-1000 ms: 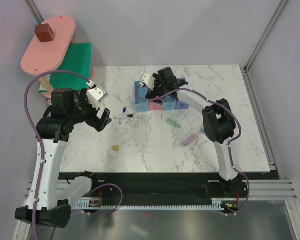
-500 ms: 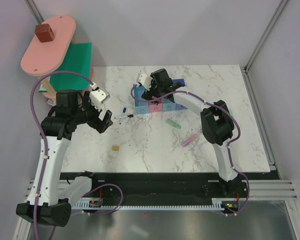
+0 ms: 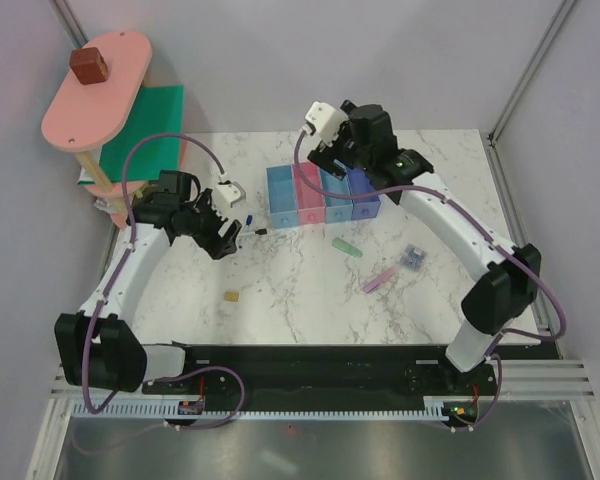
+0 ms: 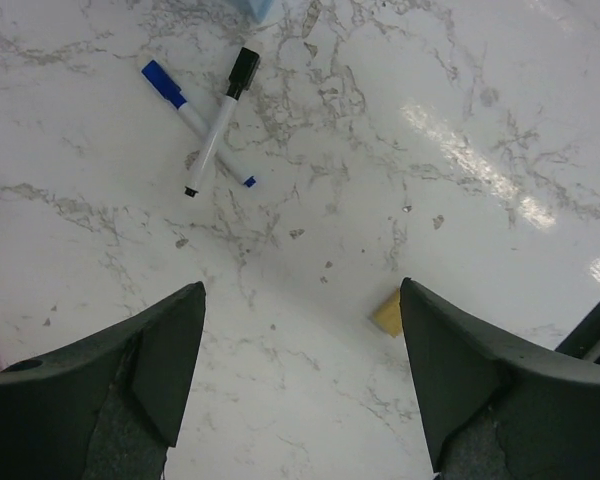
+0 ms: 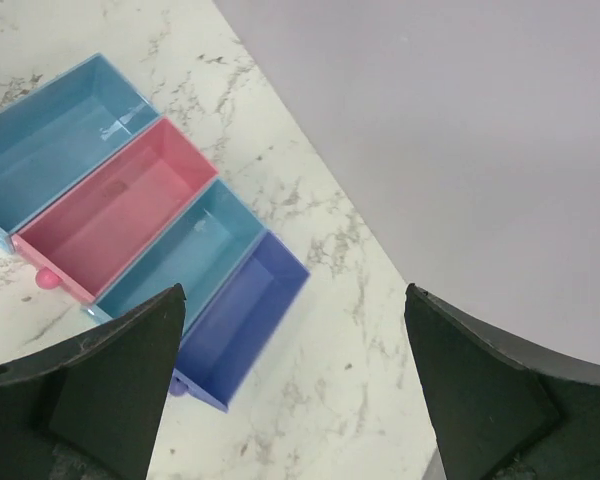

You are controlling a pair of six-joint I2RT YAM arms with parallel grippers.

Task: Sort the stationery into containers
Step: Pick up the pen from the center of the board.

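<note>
With the left hand [image 4: 300, 300], wide and empty, poised over the two crossed markers [image 4: 212, 130] on the worktop [image 4: 440, 70] near the bins [image 5: 120, 200], and the right hand [image 5: 292, 300] wide above those bins, the first pick likely requires descending onto one marker.

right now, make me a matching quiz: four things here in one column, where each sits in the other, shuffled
1. brown cube
2. tiny tan block
3. two thin white markers, crossed
4. mint-green plastic piece

A. just in front of the row of four joined plastic bins
B. alone on the white marble table's left half
C. on the pink oval shelf top
D. just left of the blue bin

Pairs: 1-C, 2-B, 3-D, 4-A
</note>
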